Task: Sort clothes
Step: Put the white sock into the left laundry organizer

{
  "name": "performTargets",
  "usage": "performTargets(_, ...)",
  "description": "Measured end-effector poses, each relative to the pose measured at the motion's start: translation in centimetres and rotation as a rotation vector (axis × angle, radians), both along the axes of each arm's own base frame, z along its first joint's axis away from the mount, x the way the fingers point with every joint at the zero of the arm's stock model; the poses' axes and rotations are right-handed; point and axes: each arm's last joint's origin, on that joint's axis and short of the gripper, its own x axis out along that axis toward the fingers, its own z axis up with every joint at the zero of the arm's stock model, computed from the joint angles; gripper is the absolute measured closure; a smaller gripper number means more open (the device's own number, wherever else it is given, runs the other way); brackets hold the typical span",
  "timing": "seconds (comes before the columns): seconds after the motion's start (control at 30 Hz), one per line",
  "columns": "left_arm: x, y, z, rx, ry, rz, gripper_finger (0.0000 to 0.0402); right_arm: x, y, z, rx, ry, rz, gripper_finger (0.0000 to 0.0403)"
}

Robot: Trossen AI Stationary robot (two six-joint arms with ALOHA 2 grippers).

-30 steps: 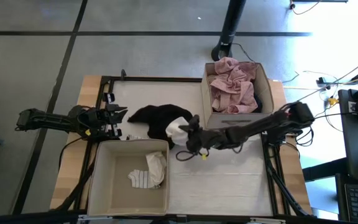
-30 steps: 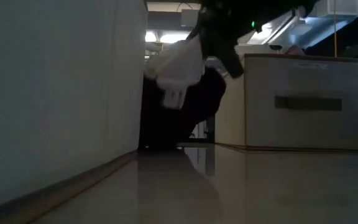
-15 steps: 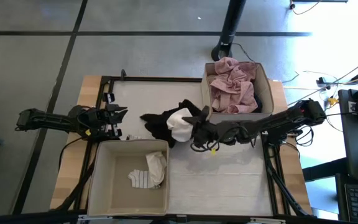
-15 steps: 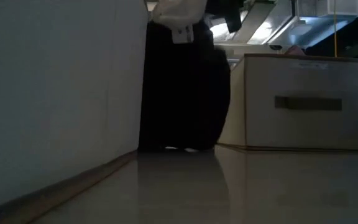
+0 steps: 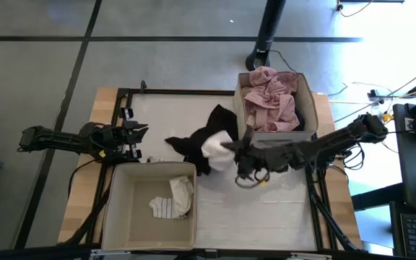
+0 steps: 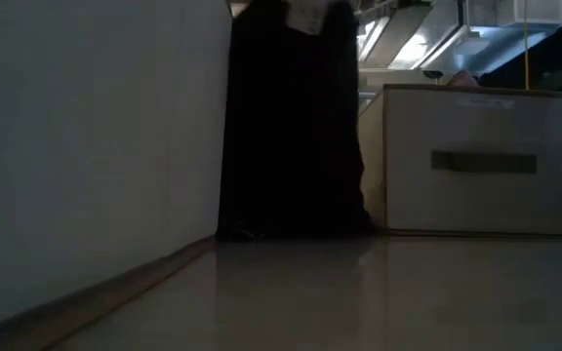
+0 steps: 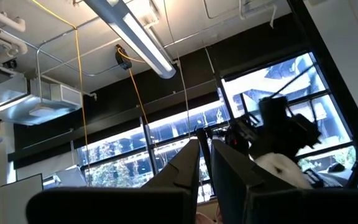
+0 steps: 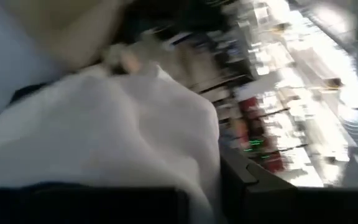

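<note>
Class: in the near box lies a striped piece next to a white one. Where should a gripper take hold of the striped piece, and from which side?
Probably from straight above. The striped piece lies flat on the floor of the near box, whose walls block a sideways approach. Pinch its edge away from the white piece that lies against it, so only one garment lifts.

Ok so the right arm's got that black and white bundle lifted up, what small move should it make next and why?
Probably a short carry toward the box holding the pink garment. The right gripper holds the black garment and a white piece beside that box's near wall, and the black fabric still trails to the table, so lifting a little higher first seems wise. The left gripper waits at the table's left.
</note>
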Motion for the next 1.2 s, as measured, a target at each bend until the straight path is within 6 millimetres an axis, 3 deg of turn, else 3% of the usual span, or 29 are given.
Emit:
performTargets(0.17, 0.0, 0.0, 0.0, 0.0, 0.0, 0.0, 0.037, -1.6, 1.2, -2.4, 0.124, 0.219, 0.013, 0.0361)
performTargets(0.33, 0.0, 0.0, 0.1, 0.0, -0.007, 0.0, 0.037, -2.4, 1.2, -6.5, 0.298, 0.452, -0.014, 0.0361)
performTargets(0.57, 0.0, 0.0, 0.1, 0.0, -0.007, 0.0, 0.037, -2.5, 1.2, -13.3, 0.35, 0.561, -0.092, 0.0361)
performTargets(0.67, 0.0, 0.0, 0.0, 0.0, -0.006, 0.0, 0.037, -2.1, 1.3, -14.9, 0.343, 0.564, -0.103, 0.0361)
performTargets(0.8, 0.0, 0.0, 0.1, 0.0, -0.006, 0.0, 0.037, -1.5, 1.4, -15.0, 0.305, 0.566, -0.088, 0.0354)
performTargets(1.03, 0.0, 0.0, 0.0, 0.0, -0.005, 0.0, 0.037, -0.5, 2.0, -11.3, 0.306, 0.547, 0.029, 0.0281)
performTargets(1.2, 0.0, 0.0, 0.0, 0.0, -0.003, 0.0, 0.037, -0.2, 2.1, -10.7, 0.257, 0.56, 0.072, 0.0251)
